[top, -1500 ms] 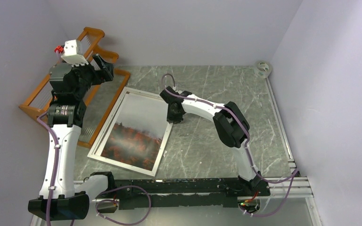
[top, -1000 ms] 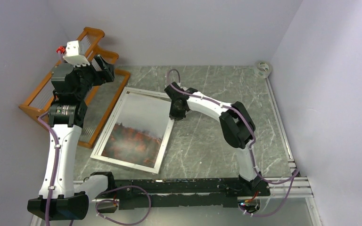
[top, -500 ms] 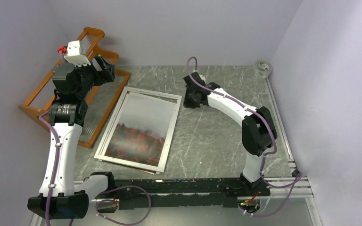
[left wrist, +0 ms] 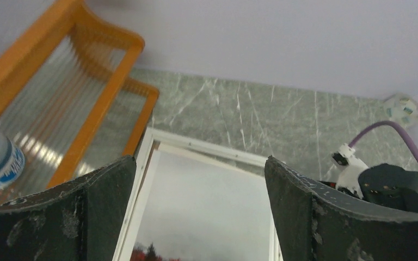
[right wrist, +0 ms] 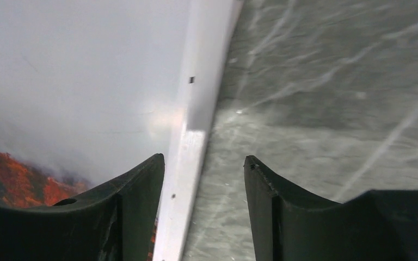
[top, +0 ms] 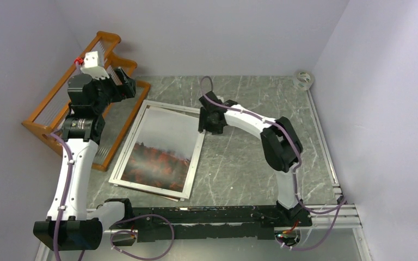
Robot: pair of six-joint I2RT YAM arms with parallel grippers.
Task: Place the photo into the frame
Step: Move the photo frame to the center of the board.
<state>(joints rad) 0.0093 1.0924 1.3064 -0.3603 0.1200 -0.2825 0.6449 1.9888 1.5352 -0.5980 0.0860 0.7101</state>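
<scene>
Now my right gripper [top: 207,124] is back at the far right corner of the frame [top: 196,160], having swung in from the bare stone where it hung half a second ago. Its dark, scuffed jaws stand apart and grip nothing: one finger is over the print, the other over the table [top: 250,98], and the white rail runs under the gap. The frame itself has swivelled slightly since a second and a half ago, then settled. It is a thin, flat, white-silver rectangle lying left of centre. The photo [top: 160,157] lies askew under its rails, smooth misty grey fading to red-orange trees at the near end, with a soft glare near the rail. My left gripper [top: 124,84] has barely shifted, raised over the orange wooden rack [top: 49,111], jaws wide and empty. The rack shows fine ribbing between rounded bars, and the tabletop is grey-green with pale marble-like veins
</scene>
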